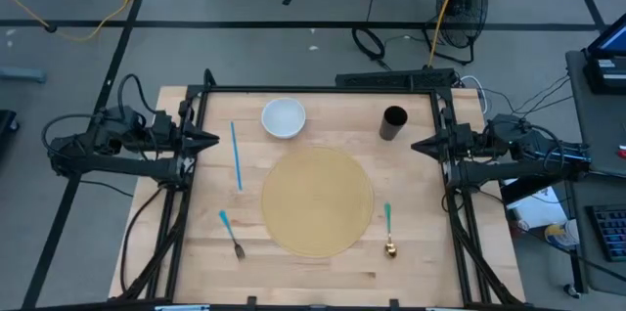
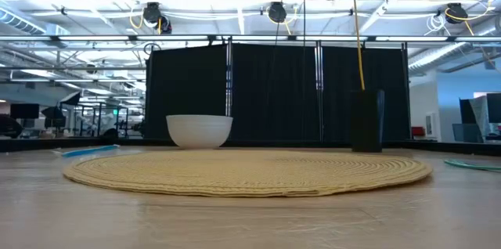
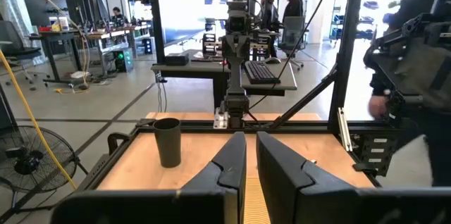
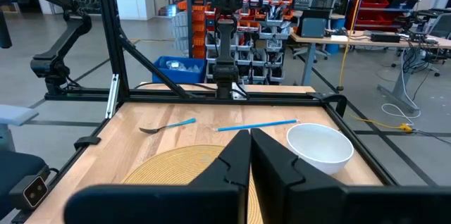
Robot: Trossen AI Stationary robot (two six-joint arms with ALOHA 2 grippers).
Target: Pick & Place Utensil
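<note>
A fork [image 1: 231, 233] with a teal handle lies on the wood table left of the round woven mat [image 1: 318, 201]. To the mat's right lies a spoon [image 1: 388, 230] with a teal handle and a gold bowl. A white bowl [image 1: 284, 117], a black cup [image 1: 393, 122] and a thin blue stick [image 1: 236, 155] sit farther back. My left gripper [image 1: 213, 140] hovers at the table's left edge, pointing level, fingers nearly together and nothing between them. My right gripper [image 1: 419, 145] hovers at the right edge, shut and empty. The right wrist view shows the fork [image 4: 165, 125] and the bowl [image 4: 320, 146].
A black frame [image 1: 323, 88] borders the table's far and side edges. A person in dark clothes [image 3: 416, 76] stands just beyond the table's corner, behind my right arm's side. Bare wood lies along the near edge in front of the mat.
</note>
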